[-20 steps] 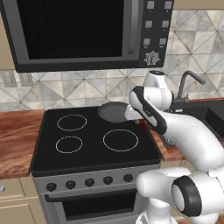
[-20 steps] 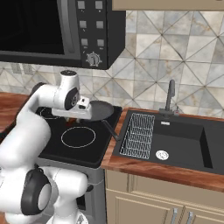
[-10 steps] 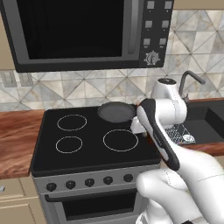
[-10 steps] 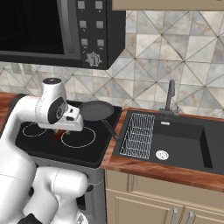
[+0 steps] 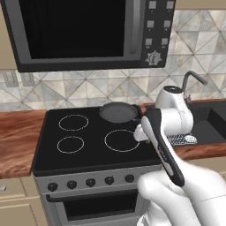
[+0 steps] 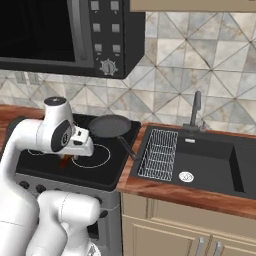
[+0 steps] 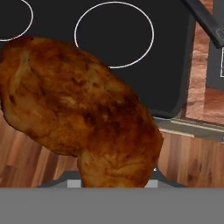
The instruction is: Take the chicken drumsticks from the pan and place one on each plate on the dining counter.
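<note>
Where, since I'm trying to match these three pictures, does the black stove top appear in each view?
Left base view: the stove top lies centre-left, under the microwave, with the pan at its back right.
Right base view: lower left, beside the sink.
Hand view: across the top, behind the chicken drumstick.
Shared landmark: the white burner rings.
</note>
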